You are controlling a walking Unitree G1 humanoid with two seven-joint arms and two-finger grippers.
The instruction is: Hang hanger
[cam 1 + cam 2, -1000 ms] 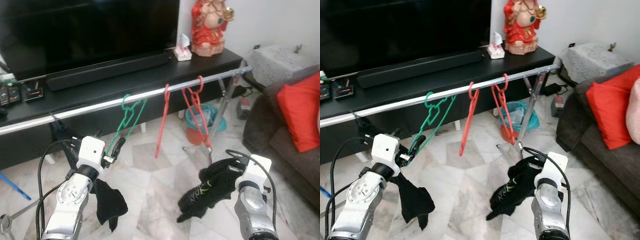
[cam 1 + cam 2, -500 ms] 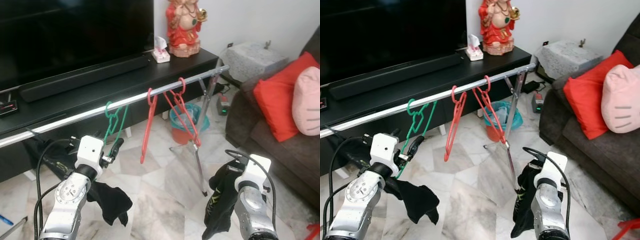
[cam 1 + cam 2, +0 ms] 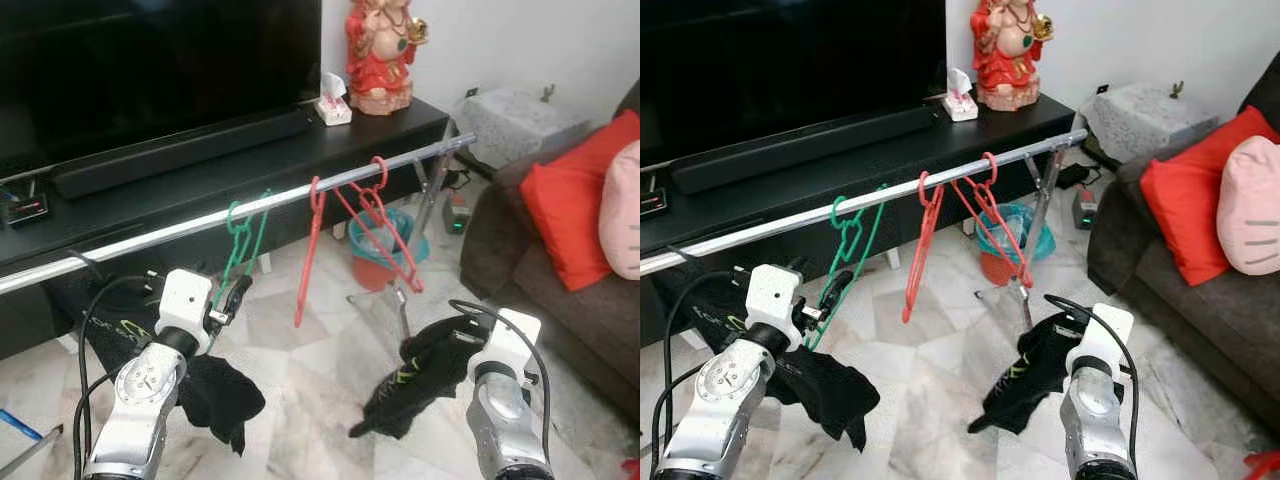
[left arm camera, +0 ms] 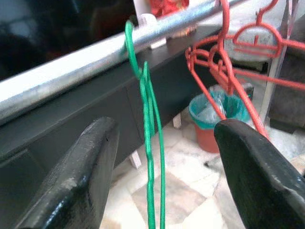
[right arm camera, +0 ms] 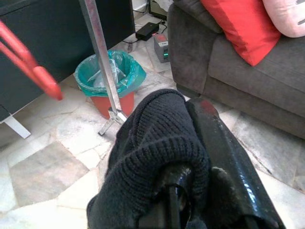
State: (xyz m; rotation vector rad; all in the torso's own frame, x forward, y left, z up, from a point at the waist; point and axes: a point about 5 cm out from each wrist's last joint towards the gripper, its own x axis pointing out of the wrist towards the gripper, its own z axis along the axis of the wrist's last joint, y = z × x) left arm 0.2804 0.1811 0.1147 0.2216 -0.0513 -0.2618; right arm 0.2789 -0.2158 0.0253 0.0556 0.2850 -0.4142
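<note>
Green hanger (image 4: 148,143): I see it hooked over the silver rail (image 3: 200,226), dangling just ahead of my left gripper (image 4: 159,157); in the left wrist view its wire runs down between the two fingers (image 4: 76,181) with clear space on either side.
Left gripper: fingers spread apart, gripping nothing; a black cloth (image 3: 215,395) droops beneath that arm, and I cannot tell how it is held.
Right gripper (image 5: 190,191): fingers closed on a black knitted garment (image 3: 1025,375), which bunches over them and trails down toward the floor.
Red hangers (image 3: 385,235): one hooked on the rail to the right of the green one, with a single red hanger (image 3: 310,250) between it and the green one, hanging edge-on.
Rail: runs slantwise in front of the black TV worktop (image 3: 250,160), higher at its right end, where a folding metal leg (image 5: 101,52) props it.
Behind the rail: a teal-lined red bin (image 5: 110,78) on the marble floor (image 3: 930,400) by that leg.
On the worktop: a dark screen (image 3: 150,60), a soundbar (image 3: 180,150), a red figurine (image 3: 380,50) and a small tissue box (image 3: 335,105).
Right side: a grey sofa (image 3: 1200,300) with a red cushion (image 3: 1185,200) and a pink one (image 3: 1250,205).
</note>
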